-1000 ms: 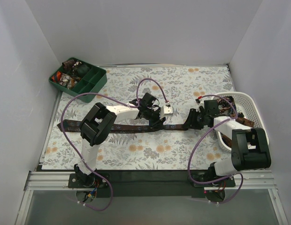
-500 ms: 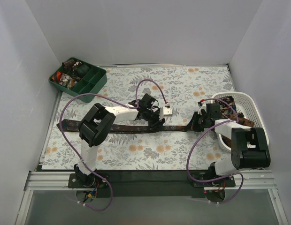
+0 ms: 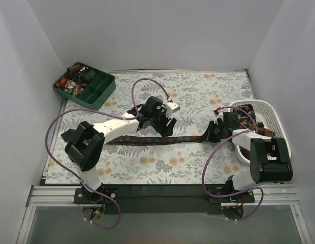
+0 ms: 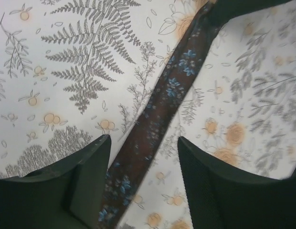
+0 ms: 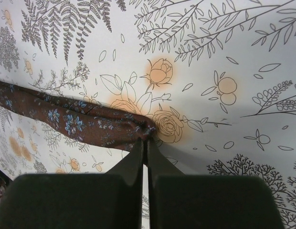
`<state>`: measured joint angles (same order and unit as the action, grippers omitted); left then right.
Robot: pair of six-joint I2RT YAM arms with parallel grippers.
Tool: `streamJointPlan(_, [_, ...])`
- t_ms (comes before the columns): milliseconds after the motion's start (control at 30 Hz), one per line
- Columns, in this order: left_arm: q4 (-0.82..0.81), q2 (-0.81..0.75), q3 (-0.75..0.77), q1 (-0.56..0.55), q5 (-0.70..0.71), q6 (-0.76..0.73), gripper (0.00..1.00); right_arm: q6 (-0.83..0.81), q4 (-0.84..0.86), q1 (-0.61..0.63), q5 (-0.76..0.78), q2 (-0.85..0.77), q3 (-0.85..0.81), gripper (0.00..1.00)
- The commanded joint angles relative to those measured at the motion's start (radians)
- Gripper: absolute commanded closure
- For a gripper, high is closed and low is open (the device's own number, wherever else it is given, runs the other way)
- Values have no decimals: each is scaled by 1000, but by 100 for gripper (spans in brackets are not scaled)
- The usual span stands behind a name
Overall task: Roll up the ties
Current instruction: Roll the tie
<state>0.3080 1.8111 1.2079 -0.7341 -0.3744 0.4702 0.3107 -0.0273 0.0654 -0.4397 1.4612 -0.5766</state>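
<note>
Tie (image 5: 67, 121) apparently pinched by right pincer (image 5: 144, 141).

The top view looks down from above the near edge. Both wrist views hang close above the long brown floral fabric tie (image 4: 156, 114).

At far left corner of bench (image 3: 198, 91), dark green divided tray (image 3: 100, 87). At right edge, white plastic lattice basket (image 3: 268, 109). Across bench, pale cover printed with ferns and orange blossoms.
</note>
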Motion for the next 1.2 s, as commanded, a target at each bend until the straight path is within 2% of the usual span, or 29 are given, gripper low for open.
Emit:
streamJointPlan(0, [-124,-134,-86,-2,72,384,48,-30,-26,-4,70,-7,-17,99])
streamJointPlan(33, [-206,-139,-105,-20,66,491,58,-32,-31,-6,73,-10,-20,99])
streamJointPlan(133, [-294,-110,-116,-76,81,583,72,-36,-43,-4,90,-18,-32,99])
streamJointPlan(233, [-352,-55,-91,-119,69,616,81,-42,-57,-4,107,-27,-43,99])
streamJointPlan(267, [-359,-44,-85,-128,83,620,87,-47,-60,-4,111,-28,-46,99])
streamJointPlan(400, [-375,16,-67,-146,126,637,99,-59,-72,-4,131,-36,-55,99])
streamJointPlan(800, [-478,128,2,-149,121,651,100,-79,-95,1,160,-51,-58,99])
streamJointPlan(1167, [-488,205,27,-160,127,665,100,-81,-102,11,170,-47,-65,99])
